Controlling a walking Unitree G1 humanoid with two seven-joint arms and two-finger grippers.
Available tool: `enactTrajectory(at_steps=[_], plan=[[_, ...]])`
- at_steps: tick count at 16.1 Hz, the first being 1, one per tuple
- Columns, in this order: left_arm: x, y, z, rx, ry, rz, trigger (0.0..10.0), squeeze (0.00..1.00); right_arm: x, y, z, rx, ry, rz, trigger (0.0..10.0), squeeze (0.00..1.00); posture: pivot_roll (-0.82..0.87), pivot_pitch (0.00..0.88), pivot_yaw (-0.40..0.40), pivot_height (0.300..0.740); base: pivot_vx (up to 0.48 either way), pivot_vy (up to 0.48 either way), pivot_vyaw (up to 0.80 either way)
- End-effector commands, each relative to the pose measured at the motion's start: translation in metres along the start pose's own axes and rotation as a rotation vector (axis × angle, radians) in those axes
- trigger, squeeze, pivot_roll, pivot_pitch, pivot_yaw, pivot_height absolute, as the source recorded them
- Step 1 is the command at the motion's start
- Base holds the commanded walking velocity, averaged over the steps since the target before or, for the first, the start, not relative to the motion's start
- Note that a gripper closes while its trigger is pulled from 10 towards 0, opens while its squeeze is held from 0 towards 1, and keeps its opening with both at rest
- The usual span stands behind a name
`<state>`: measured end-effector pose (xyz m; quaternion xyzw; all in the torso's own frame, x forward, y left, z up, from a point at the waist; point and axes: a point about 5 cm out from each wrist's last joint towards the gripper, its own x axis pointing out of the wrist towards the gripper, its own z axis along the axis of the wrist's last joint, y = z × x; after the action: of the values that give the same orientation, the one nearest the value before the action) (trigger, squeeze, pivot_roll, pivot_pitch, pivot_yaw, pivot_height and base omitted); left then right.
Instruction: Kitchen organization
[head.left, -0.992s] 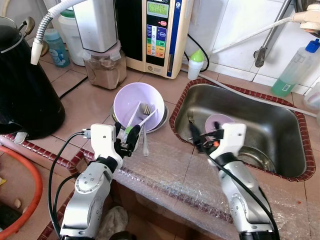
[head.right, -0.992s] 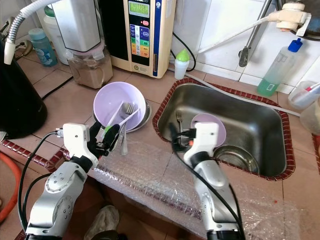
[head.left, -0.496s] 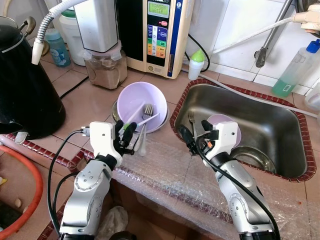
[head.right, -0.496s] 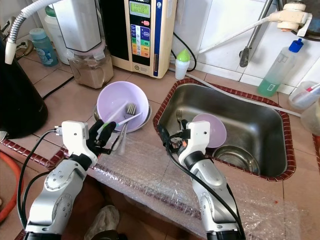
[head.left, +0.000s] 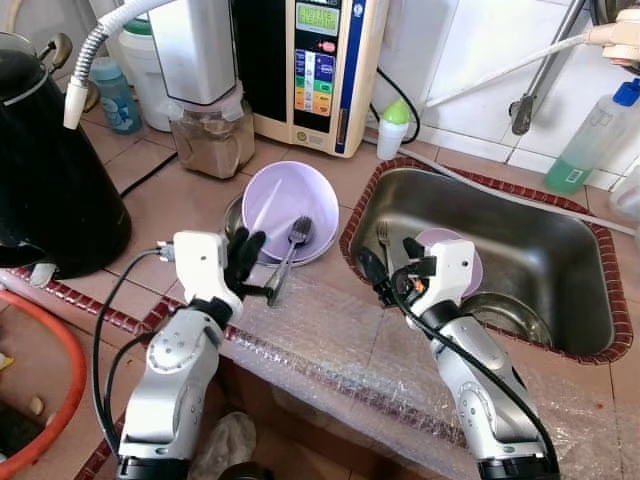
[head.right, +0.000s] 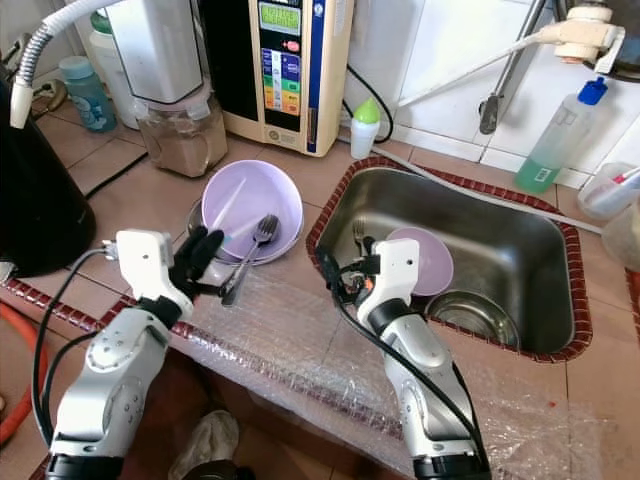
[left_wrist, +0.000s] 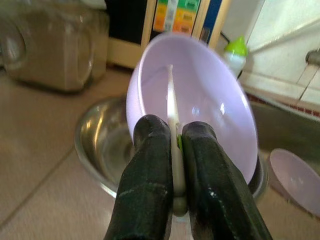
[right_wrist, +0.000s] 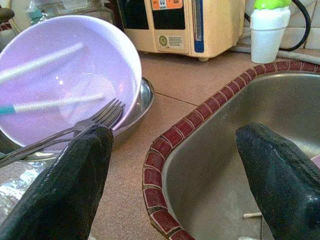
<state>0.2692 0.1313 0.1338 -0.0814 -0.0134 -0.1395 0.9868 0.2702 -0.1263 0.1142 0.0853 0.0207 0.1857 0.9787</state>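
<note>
Roughly centre of the tiled counter sits a lavender bowl (head.left: 285, 205), tilted inside a shallow steel dish (left_wrist: 95, 145) whose rim shows under it. Left gripper (left_wrist: 172, 165) is just at the bowl's 7 o'clock, fingers clenched on the whitish end of a pale plastic utensil (left_wrist: 171, 107) whose long handle runs up into the bowl. A metal fork (head.left: 288, 255) lies at the bowl's 5 o'clock, tines on the rim, handle pointing down onto the bubble wrap sheet (head.left: 330, 345) spread along the counter's front edge. At 3 o'clock of the bowl is the stainless sink (head.left: 520, 235), bordered by dark red tile trim (right_wrist: 172, 140). Right gripper (right_wrist: 175, 175) hovers over the sink's left rim, fingers spread wide apart and holding nothing. Inside the sink: a small lavender plate (head.left: 472, 262) leaning behind the right wrist, a second fork (head.left: 381, 236) near the left wall, and a steel bowl (head.left: 505, 318) at the bottom. At 12 o'clock of the lavender bowl stands a cream water ionizer (head.left: 318, 70) with coloured buttons; a jar of brown powder (head.left: 212, 140) at 11 o'clock; a black kettle (head.left: 50, 180) at 9 o'clock. A small white bottle with green cap (head.left: 393, 128) stands beside the ionizer, and a green dish soap bottle (head.left: 590, 140) at the sink's 1 o'clock.
</note>
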Motion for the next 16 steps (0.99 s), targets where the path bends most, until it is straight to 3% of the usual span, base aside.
enactTrajectory(at_steps=[1, 16], plan=[[0.002, -0.002, 0.010, 0.008, -0.034, -0.004, 0.0, 0.00, 0.002, -0.003, 0.003, -0.010, -0.011, -0.008, 10.0, 0.00, 0.01, 0.000, -0.018, 0.740, 0.000, 0.000, 0.00], [0.009, -0.010, 0.046, 0.087, -0.157, -0.065, 0.0, 0.00, 0.013, -0.004, 0.009, 0.004, -0.048, -0.013, 10.0, 0.00, 0.03, 0.000, -0.012, 0.740, 0.000, 0.000, 0.00]])
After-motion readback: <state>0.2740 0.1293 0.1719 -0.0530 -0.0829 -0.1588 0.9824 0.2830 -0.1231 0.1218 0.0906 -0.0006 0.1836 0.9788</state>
